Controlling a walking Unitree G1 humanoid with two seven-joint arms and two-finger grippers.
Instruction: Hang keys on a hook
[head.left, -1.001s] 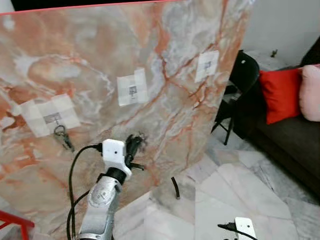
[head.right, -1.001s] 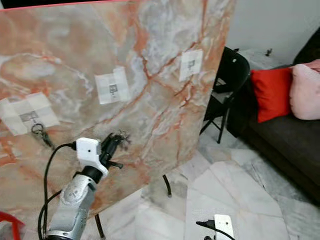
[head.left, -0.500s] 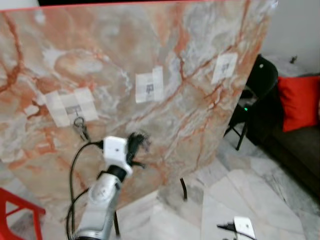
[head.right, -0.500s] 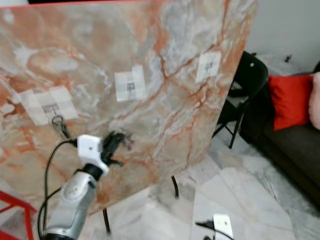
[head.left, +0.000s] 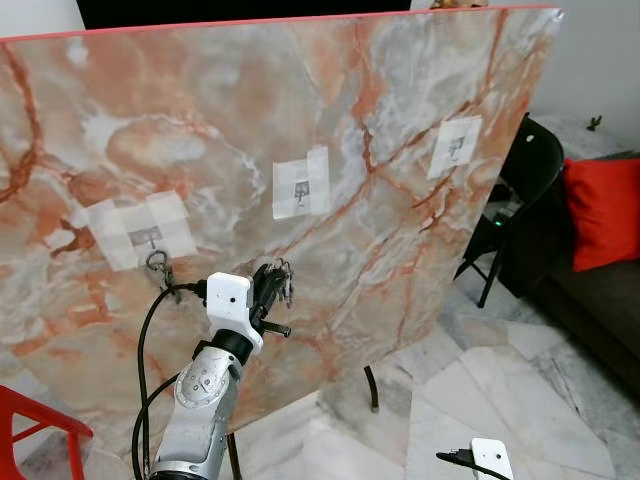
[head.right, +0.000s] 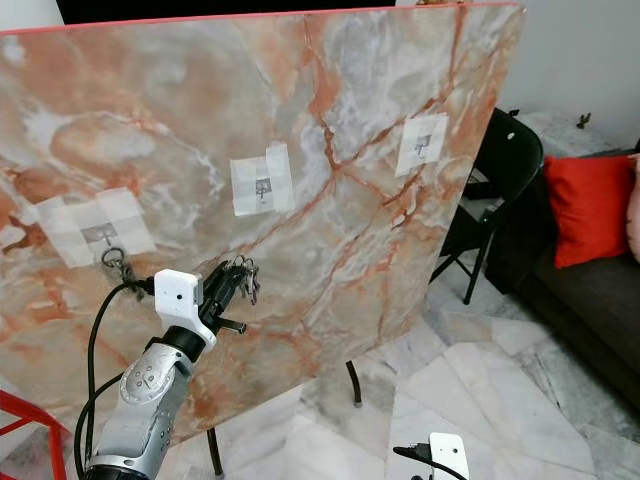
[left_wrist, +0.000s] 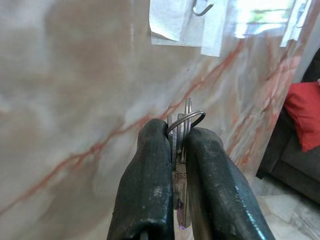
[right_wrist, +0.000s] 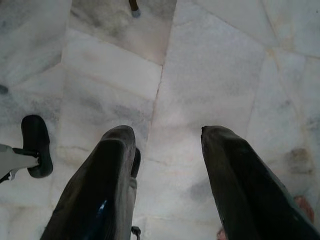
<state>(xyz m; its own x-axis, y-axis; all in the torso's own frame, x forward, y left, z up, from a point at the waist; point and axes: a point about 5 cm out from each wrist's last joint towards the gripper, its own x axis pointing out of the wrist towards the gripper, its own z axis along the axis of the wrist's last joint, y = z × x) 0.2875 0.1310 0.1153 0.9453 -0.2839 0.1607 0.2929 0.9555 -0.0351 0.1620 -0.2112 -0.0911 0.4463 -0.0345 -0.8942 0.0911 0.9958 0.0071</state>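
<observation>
I have the keys (left_wrist: 181, 150) clamped in the left gripper (left_wrist: 175, 150), just below the middle hook (left_wrist: 201, 7). Lift the ring squarely over its tip (right gripper (right_wrist: 167, 145) hangs open).

Looks like somebody's living room, just rigged up for a test. There's a dark grey fabric sofa (head.left: 600, 300) off to the right with a bright red square cushion (head.left: 603, 210) on it, a black folding chair (head.left: 520, 190) next to that, and a pale marble-tile floor (head.left: 480, 380) like you'd get in a house. The odd bit is the big orange-and-white marble-pattern board (head.left: 250, 120) propped on thin legs, with white tape patches (head.left: 301, 185) holding small metal hooks (left_wrist: 202, 7).
</observation>
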